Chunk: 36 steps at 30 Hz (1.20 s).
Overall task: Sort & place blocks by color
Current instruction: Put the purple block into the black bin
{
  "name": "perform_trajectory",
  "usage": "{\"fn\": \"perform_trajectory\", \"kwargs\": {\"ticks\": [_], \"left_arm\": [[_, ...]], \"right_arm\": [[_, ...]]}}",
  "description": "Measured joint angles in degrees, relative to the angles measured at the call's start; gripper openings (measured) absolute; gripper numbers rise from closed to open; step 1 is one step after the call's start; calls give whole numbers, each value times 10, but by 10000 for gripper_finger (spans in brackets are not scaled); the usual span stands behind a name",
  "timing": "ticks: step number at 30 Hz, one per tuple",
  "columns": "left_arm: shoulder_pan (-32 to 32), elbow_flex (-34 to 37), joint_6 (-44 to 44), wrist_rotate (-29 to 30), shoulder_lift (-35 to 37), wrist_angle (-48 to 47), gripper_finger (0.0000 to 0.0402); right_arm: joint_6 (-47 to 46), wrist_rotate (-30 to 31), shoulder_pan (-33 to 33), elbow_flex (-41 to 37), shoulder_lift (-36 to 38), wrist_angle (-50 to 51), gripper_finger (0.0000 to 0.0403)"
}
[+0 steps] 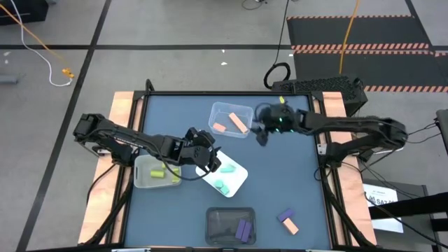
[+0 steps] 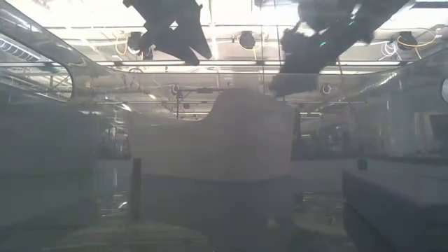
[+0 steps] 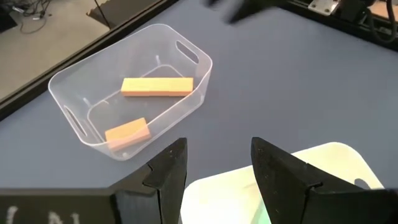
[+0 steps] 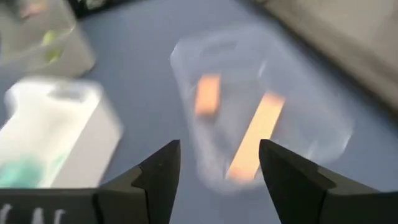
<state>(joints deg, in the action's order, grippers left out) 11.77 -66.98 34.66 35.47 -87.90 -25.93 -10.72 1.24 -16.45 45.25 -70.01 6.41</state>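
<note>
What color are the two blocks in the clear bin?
Both blocks in the clear bin are salmon-orange. The left wrist view shows them best.

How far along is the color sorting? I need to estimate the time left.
Mostly done: two salmon-orange blocks lie in the clear plastic bin, yellow-green blocks and mint-teal blocks sit in their bins. Nothing is in hand: the right gripper and left gripper are both empty. Left: a purple block and an orange block loose on the table.

Even overhead light, low view hazy — backlit glare, right wrist view motion-blurred
</note>
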Motion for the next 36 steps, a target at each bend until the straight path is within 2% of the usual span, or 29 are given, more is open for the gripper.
{"fn": "perform_trajectory", "kwargs": {"ticks": [4, 7, 11, 14, 20, 25, 30, 36], "left_arm": [[0, 0, -12, 0, 0, 0, 177], [0, 0, -14, 0, 0, 0, 177], [0, 0, -20, 0, 0, -2, 177], [0, 0, -19, 0, 0, -8, 177], [0, 0, -19, 0, 0, -11, 177], [6, 0, -11, 0, 0, -14, 177], [19, 0, 2, 0, 0, -13, 177], [38, 0, 35, 0, 0, -13, 177]], "right_arm": [[-116, -34, 66, 0, 53, 171, 206], [-237, -59, 132, 0, 74, 275, 206], [-388, -61, 239, 0, 77, 355, 206], [-434, -61, 320, 0, 72, 367, 206], [-397, -60, 466, 0, 68, 340, 206], [-356, -26, 555, 0, 34, 306, 205], [-243, -11, 610, 0, -26, 279, 205], [-192, -12, 642, 0, -100, 269, 205]]}}
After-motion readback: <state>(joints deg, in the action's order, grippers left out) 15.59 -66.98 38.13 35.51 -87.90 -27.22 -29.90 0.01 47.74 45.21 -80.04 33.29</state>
